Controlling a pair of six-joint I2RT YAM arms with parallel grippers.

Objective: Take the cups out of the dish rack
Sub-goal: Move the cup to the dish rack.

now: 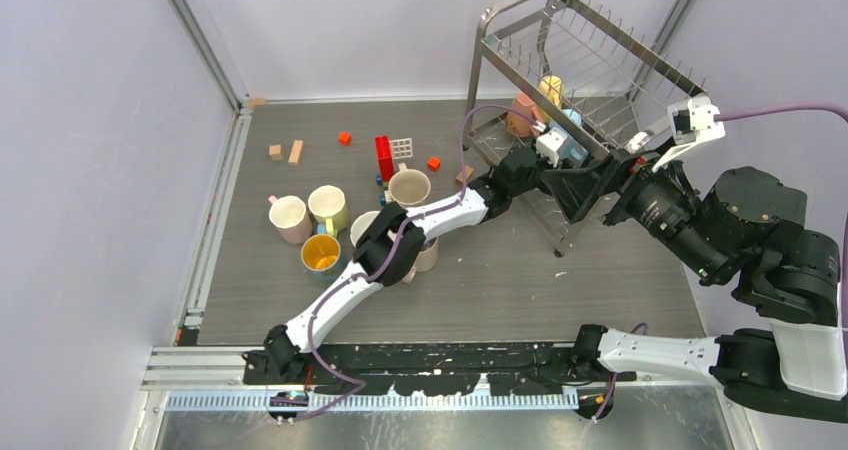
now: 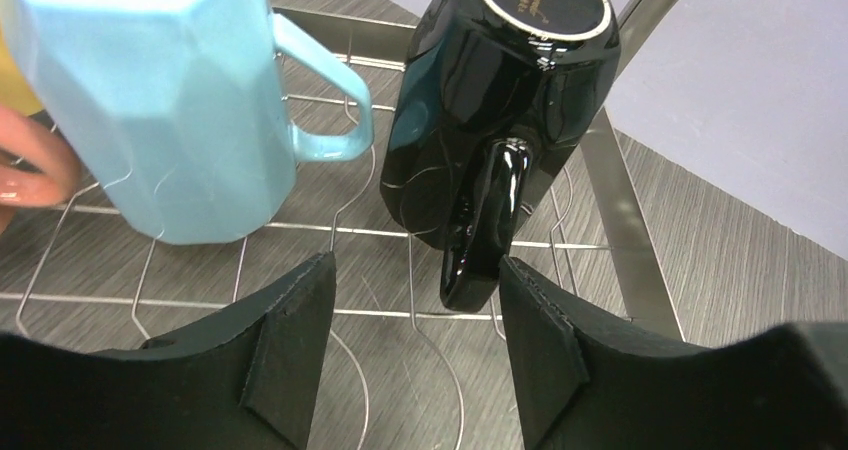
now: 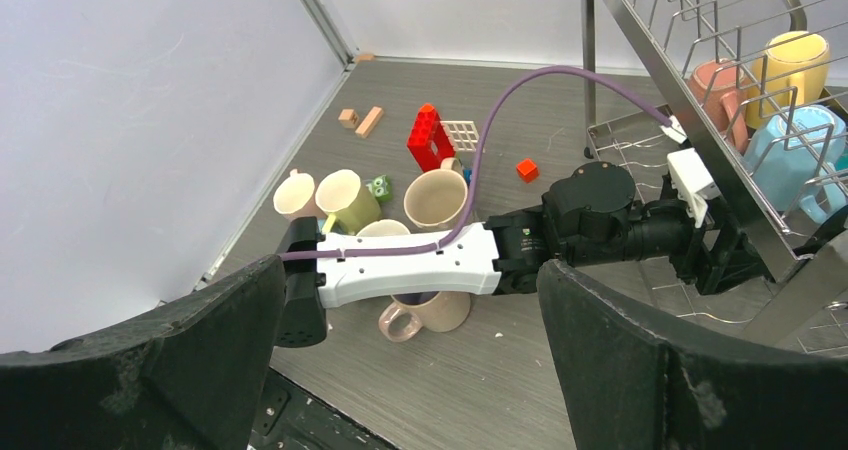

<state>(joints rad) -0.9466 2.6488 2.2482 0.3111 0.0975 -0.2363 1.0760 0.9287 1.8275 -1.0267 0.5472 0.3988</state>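
2 arms with white shells, black joints, purple cables, left gripper and right gripper matte black

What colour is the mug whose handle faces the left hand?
The mug is glossy black; clearest in the left wrist view.

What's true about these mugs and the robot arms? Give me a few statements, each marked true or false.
1. The black mug rests bottom-up in the dish rack. True.
2. The left fingers are clamped on a mug. False: they are open and empty, with the black mug's handle just ahead of them.
3. Several mugs stand on the table left of the rack. True.
4. The right fingers carry a pink mug. False: they are open and empty.
5. The rack is empty. False: a light blue mug is in it too.
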